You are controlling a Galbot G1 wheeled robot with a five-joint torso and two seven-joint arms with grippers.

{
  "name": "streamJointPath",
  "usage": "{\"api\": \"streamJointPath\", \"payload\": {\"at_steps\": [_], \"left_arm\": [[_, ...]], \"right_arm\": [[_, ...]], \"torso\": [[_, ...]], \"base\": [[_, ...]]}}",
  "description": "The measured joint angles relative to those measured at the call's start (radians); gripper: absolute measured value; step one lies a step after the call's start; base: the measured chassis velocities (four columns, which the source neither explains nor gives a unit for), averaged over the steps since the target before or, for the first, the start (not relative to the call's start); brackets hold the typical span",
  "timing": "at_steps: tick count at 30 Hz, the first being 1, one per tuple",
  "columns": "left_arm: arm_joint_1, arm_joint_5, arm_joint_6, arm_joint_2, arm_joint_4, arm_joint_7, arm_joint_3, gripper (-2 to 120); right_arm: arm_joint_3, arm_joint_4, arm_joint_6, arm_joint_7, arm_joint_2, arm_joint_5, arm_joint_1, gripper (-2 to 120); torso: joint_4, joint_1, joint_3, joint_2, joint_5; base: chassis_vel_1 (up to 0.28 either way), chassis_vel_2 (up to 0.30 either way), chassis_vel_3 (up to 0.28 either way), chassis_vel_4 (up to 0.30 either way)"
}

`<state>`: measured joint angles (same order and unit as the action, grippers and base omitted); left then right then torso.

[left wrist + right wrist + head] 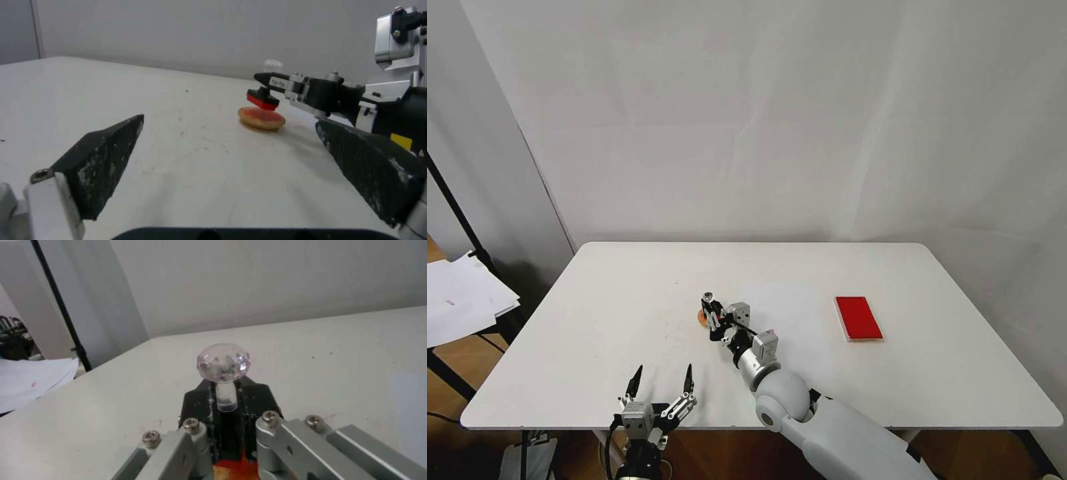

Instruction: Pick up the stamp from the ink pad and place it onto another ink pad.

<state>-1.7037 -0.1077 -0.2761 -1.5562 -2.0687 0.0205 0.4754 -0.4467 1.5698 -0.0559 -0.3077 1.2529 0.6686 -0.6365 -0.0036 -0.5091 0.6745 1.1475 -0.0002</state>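
Table (627, 313): white, with rounded corners; it carries both pads, and both tools work over it.
Right arm (840, 433): reaches in from the near right edge toward the table's middle, ending in the right tool.
Right tool (712, 313): clenched on the stamp, its black fingers (258, 400) pressed to either side of the stem; it sits directly over the round pad.
Left tool (662, 383): released, its two black fingers (102, 160) spread wide with nothing between them; it hovers at the near edge of the table, nearer the robot than the right tool and a little to its left.
Red pad (858, 318): flat on the table, well to the right of the right tool, with nothing on it.
Round pad (261, 118): orange-red centre and tan rim, lying right under the right tool's fingertips and ahead of the left tool.
Stamp (263, 99): held upright in the right tool, its clear faceted knob (223, 363) standing above the fingers; in the left wrist view its red-faced base hangs just above the round pad with a thin gap showing, tilted slightly.
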Motion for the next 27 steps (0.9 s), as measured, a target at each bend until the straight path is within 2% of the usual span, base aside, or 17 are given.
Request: {"api": "streamJointPath", "payload": {"at_steps": [27], "left_arm": [[0.000,0.000,0.000,0.000,0.000,0.000,0.000,102]], "right_arm": [[0.002,-0.012,0.001,-0.008,0.001,-0.005,-0.005,8]], "torso": [[0.0000,0.000,0.000,0.000,0.0000]], "base": [[0.000,0.000,0.000,0.000]]}}
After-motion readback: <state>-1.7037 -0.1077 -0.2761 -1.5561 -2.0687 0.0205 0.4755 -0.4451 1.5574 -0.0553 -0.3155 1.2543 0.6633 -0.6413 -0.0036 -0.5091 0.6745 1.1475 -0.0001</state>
